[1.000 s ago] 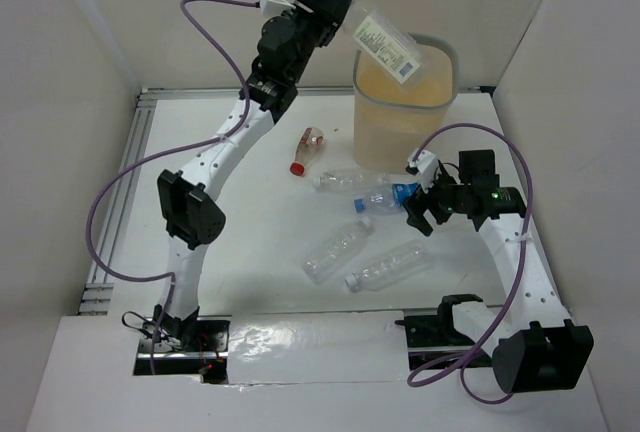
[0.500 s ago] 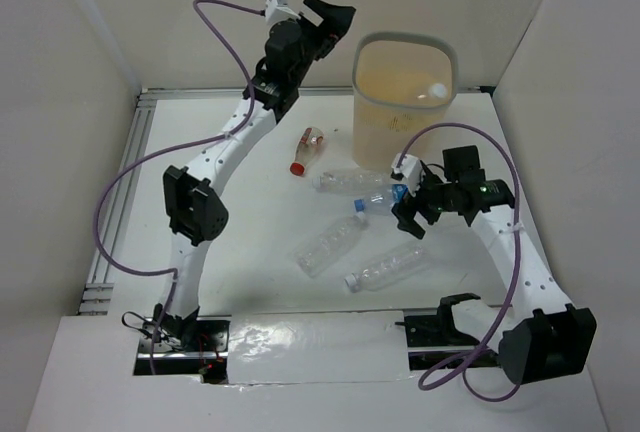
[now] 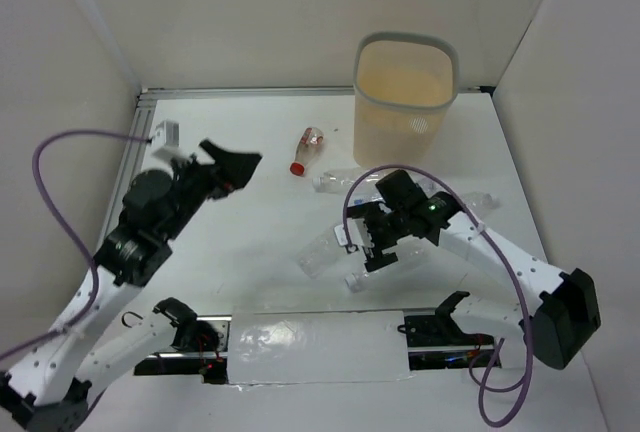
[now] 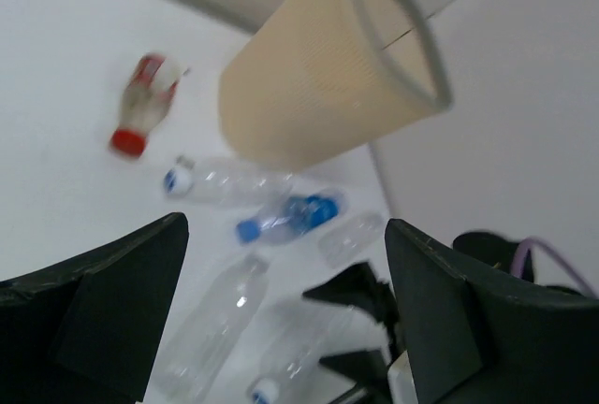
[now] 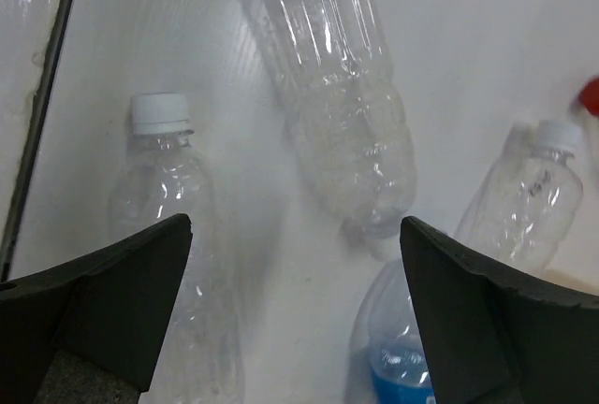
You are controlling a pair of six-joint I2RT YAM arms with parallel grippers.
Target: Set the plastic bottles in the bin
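The right gripper [image 3: 372, 242], fingers apart and empty, hangs over clear bottles [image 5: 342, 95] lying on the white table [image 3: 250, 242], hiding some from above. A red-capped bottle [image 3: 306, 148] lies near the bin [image 3: 390, 134]. The left gripper [image 3: 238, 167] is spread wide, holding nothing. The bin stands upright at the table's far edge, translucent beige with a grey rim.

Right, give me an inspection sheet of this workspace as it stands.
Surface: white table, bottles scattered mid-right.
Job's things: bin upright at the far edge; red-capped bottle and five clear bottles lying outside it.
Clutter: nothing seen.
Grippers: left gripper open, empty, away from the bottles; right gripper open over the clear bottles, holding nothing.
Cables: purple cables loop off both arms.
Surroundings: white walls; metal rail on the left.
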